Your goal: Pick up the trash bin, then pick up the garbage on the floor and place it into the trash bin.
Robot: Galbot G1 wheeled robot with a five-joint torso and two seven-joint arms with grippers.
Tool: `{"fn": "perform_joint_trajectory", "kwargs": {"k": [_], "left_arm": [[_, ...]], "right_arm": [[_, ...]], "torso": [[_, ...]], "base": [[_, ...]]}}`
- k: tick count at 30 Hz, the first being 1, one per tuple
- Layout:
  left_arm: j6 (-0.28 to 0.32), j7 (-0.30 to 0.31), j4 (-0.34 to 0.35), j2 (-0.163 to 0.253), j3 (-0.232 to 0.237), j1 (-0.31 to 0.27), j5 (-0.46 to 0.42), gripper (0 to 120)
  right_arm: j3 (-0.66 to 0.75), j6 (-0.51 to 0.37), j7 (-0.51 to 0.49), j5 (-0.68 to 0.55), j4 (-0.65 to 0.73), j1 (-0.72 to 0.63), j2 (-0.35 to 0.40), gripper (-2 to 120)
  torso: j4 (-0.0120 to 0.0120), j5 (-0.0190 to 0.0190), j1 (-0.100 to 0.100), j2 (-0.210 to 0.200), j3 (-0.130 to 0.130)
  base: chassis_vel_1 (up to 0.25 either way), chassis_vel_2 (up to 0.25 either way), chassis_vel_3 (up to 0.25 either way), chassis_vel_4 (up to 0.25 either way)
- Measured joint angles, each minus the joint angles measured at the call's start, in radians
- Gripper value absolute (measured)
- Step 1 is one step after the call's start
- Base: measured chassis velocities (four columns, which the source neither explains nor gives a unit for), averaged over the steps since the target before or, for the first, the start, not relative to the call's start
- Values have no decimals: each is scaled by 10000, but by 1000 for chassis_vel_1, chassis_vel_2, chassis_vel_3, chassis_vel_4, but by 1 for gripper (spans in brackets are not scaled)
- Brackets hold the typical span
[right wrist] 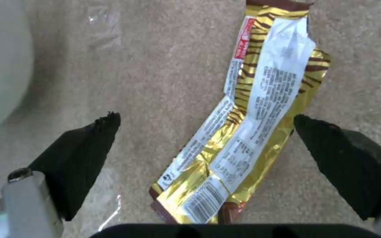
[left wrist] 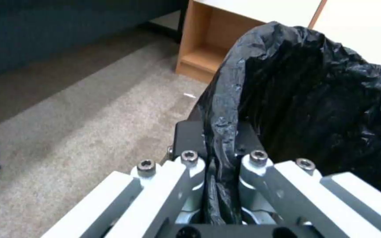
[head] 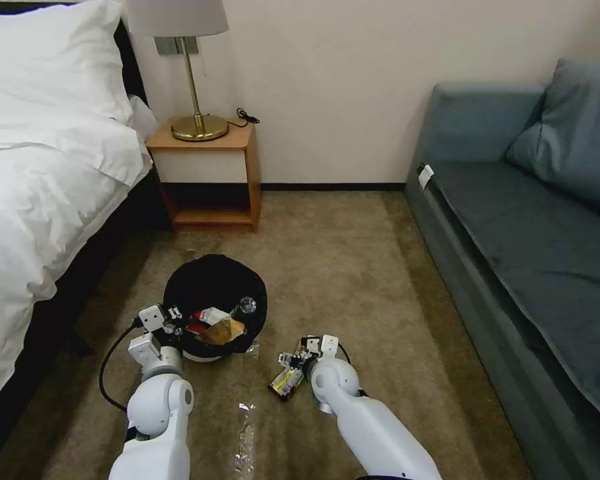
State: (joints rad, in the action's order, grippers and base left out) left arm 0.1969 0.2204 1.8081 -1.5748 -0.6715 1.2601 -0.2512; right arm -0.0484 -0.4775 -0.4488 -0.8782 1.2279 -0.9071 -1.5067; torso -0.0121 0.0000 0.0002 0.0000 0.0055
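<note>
The trash bin, white with a black liner, stands on the carpet ahead of me on the left. My left gripper is shut on its near rim, and the left wrist view shows the liner pinched between the fingers of that gripper. A red packet, a brown paper bag and a clear bottle lie inside. The yellow-black wrapper lies flat on the carpet right of the bin. My right gripper hangs open just above the wrapper, its black fingers to either side.
A silvery tape strip lies on the carpet between my arms. The bed runs along the left, a nightstand with a lamp stands at the wall, and a grey-blue sofa fills the right side.
</note>
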Motion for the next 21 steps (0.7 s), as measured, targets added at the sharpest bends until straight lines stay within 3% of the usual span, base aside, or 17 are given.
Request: {"fn": "perform_joint_trajectory", "kwargs": {"k": [21], "left_arm": [[58,28,512,-24,-75,209,18,4]], "right_arm": [[557,656,1066,930,-1676,370,-723,100]], "torso": [[0,0,0,0,0]], "base": [[0,0,0,0]]}}
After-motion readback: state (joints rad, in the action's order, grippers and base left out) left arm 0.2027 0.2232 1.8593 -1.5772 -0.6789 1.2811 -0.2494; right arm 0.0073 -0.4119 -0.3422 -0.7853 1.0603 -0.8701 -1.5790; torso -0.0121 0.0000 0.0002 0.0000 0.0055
